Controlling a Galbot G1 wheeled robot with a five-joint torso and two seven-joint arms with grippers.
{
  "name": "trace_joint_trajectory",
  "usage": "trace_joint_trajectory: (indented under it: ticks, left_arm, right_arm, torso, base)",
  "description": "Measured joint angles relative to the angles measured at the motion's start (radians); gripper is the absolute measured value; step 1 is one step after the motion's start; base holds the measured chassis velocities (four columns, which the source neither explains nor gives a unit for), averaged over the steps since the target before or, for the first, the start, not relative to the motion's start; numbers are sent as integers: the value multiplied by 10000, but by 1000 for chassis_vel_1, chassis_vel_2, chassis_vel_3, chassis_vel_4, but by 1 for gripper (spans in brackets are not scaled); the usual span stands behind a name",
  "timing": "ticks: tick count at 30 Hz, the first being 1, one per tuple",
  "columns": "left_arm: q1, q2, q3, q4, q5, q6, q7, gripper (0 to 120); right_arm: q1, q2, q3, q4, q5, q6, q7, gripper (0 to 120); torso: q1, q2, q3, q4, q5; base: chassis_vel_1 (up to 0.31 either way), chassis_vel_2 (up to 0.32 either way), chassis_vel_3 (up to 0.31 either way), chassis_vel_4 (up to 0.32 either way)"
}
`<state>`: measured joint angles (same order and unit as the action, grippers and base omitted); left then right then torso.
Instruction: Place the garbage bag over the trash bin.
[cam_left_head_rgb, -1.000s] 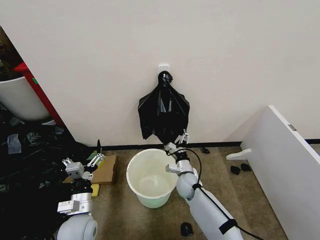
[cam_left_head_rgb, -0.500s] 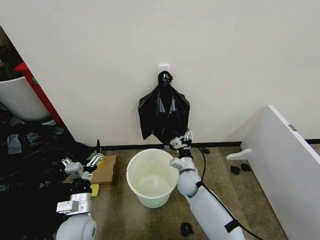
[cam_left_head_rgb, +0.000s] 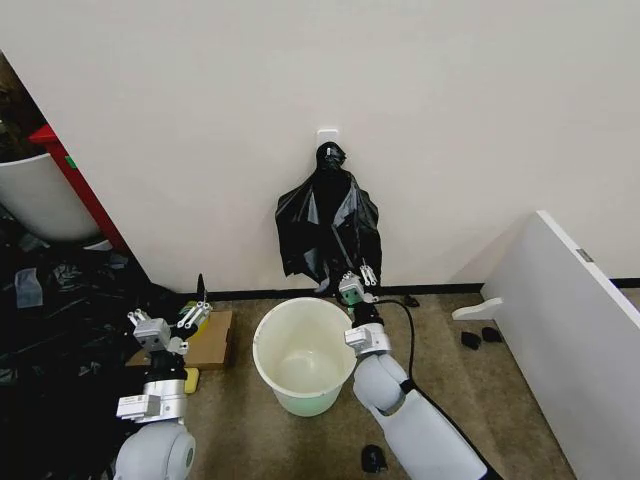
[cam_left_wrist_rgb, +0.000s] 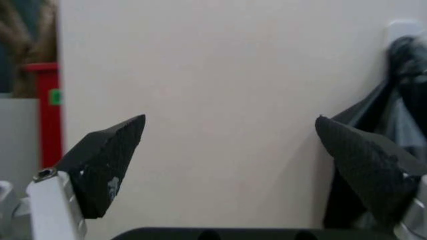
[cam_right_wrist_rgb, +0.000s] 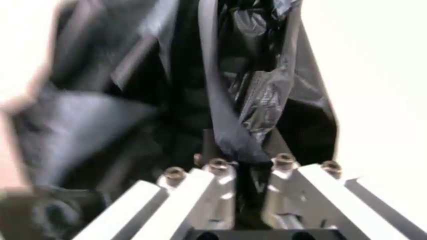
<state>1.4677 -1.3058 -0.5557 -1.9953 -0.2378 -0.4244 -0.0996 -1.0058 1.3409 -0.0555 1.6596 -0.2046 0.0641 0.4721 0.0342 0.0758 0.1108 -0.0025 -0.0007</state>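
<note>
- My right hand (cam_left_head_rgb: 355, 283) is up at the wall, fingers pinched on a strip of the garbage bag (cam_right_wrist_rgb: 230, 125) at the low edge of the hanging bunch (cam_left_head_rgb: 328, 228).
- The trash bin (cam_left_head_rgb: 303, 352) stands on the floor just below, rim bare, not bagged yet.
- That film looks thin, light and slick. I reckon it will stretch or slip, so hold it near an edge fold.
- My left hand (cam_left_head_rgb: 170, 322) is raised, to the left of the bin, fingers (cam_left_wrist_rgb: 103, 160) spread, holding nothing.
</note>
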Motion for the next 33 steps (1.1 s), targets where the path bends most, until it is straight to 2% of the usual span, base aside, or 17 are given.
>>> trace_joint_trajectory:
  ticks: [2, 5, 7, 8, 10, 11, 12, 13, 15, 17, 19, 22, 24, 25, 28, 33]
  left_arm:
    - [-97, 130, 51, 18, -150, 9, 94, 100]
    - [-749, 1098, 346, 282, -1520, -82, 1131, 100]
    - [-793, 1174, 371, 316, -1605, -100, 1212, 100]
    - [-1094, 1733, 546, 601, -2094, -238, 1845, 100]
    - [-1189, 1896, 608, 719, -2216, -299, 2097, 100]
    - [-1369, 2251, 697, 1003, -2301, -352, 2504, 100]
    - [-1492, 2550, 749, 1214, -2333, -357, 2758, 100]
    - [-1865, 3174, 881, 1761, -2426, -310, 3311, 100]
    - [-2652, 3634, 1321, 2401, -2470, -50, 4080, 100]
    - [-2864, 3691, 1436, 2529, -2474, 37, 4274, 100]
    - [-3903, 3797, 1965, 3071, -2411, 400, 4831, 98]
    - [-4538, 3813, 2254, 3466, -2151, 547, 5122, 97]
    - [-5341, 3792, 2496, 4143, -1109, 520, 5712, 96]
    - [-5341, 3792, 2496, 4143, -1109, 520, 5712, 96]
    - [-6206, 3706, 2822, 4907, 4, 262, 6337, 97]
    - [-7157, 3547, 3331, 5812, 826, 175, 6893, 97]
  right_arm:
    - [-2, -30, -24, 72, 334, 126, -116, 0]
    - [57, -165, -68, 287, 2064, 852, -1062, 0]
    - [63, -172, -68, 288, 2152, 896, -1133, 0]
    - [119, -203, -68, 281, 2726, 1226, -1643, 0]
    - [147, -208, -72, 257, 2896, 1325, -1799, 0]
    - [267, -193, -147, 128, 3118, 1482, -2071, 0]
    - [348, -165, -221, 49, 3252, 1588, -2224, 0]
    - [493, -91, -380, -104, 3511, 1804, -2525, 0]
    - [522, -39, -460, -122, 3609, 2058, -2850, 0]
    - [519, -38, -468, -112, 3599, 2107, -2914, 0]
    - [493, -31, -462, -52, 3391, 2251, -3071, 0]
    - [477, 2, -444, -42, 3233, 2327, -3139, 0]
    - [446, 65, -430, 0, 3076, 2378, -3180, 0]
    - [446, 65, -430, 0, 3076, 2378, -3180, 0]
    - [411, 76, -414, 26, 2939, 2419, -3220, 0]
    - [404, 94, -356, 40, 2821, 2468, -3248, 0]
  torso:
    - [0, 0, 0, 0, -2]
    - [0, 0, 0, 0, -2]
    - [0, 0, 0, 0, -2]
    - [0, 0, 0, -7, 3]
    - [0, 0, 0, -3, 0]
    - [0, 0, 0, 2, -7]
    - [0, 0, 1, -6, -9]
    - [0, 0, 1, 3, 5]
    - [0, 0, 2, 9, -4]
    - [0, -1, 2, 7, -3]
    - [0, 0, 1, -7, -2]
    - [0, 0, 2, -7, -3]
    - [0, 0, 2, 5, -2]
    - [0, 0, 2, 5, -2]
    - [0, 0, 1, 2, -2]
    - [1, 0, 2, -1, -1]
  base:
    - [0, 0, 0, 0]
    - [0, 0, 0, 0]
    - [0, 0, 0, 0]
    - [0, 0, 0, 0]
    - [0, 0, 0, 0]
    - [0, 0, 0, 0]
    - [0, 0, 0, 0]
    - [0, 0, 0, 0]
    - [0, 0, 0, 0]
    - [0, 0, 0, 0]
    - [0, 0, 0, 0]
    - [0, 0, 0, 0]
    - [0, 0, 0, 0]
    - [0, 0, 0, 0]
    - [0, 0, 0, 0]
    - [0, 0, 0, 0]
